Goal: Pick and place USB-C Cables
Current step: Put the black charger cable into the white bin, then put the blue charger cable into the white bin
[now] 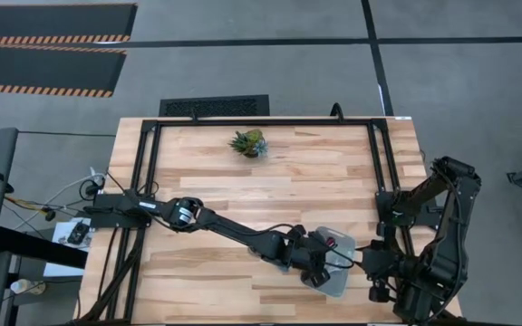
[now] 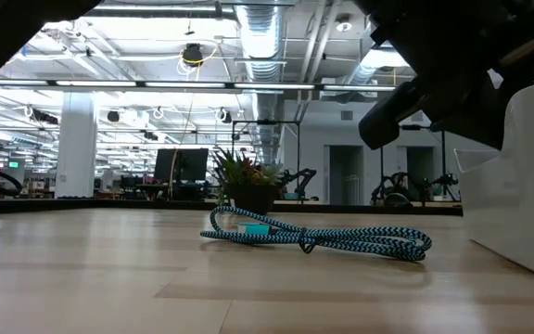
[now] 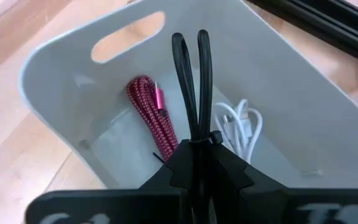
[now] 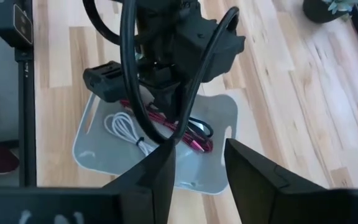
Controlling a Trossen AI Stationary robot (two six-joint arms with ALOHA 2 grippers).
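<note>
The pale tray [image 3: 278, 74] sits near the table's near right corner [image 1: 341, 288] and holds the maroon-red cable [image 3: 148, 112] and the white cable [image 3: 241, 127], both lying on its floor. My left gripper [image 3: 199, 148] hangs over the tray, shut on the black cable [image 3: 191, 74]. The teal-blue cable [image 2: 313, 239] lies flat on the wood outside the tray, in front of the plant in the low view. My right gripper [image 4: 197, 168] waits part open just right of the tray, looking down at it [image 4: 98, 149], and touches nothing. My left gripper pinches the black cable between its two fingers at the tied middle of the bundle [image 3: 199, 142]. It comes from above, pointing down into the tray. The fingers lie along the bundle. Its narrow looped end [image 3: 188, 46] sticks out beyond the fingertips, over the tray floor.
A small green spiky plant [image 1: 249, 143] stands near the table's far edge, well away from both arms. A black frame runs along the table's sides [image 1: 143, 181]. Open wood lies between the plant and the tray. The tray's wall [image 2: 527, 186] fills the right of the low view.
</note>
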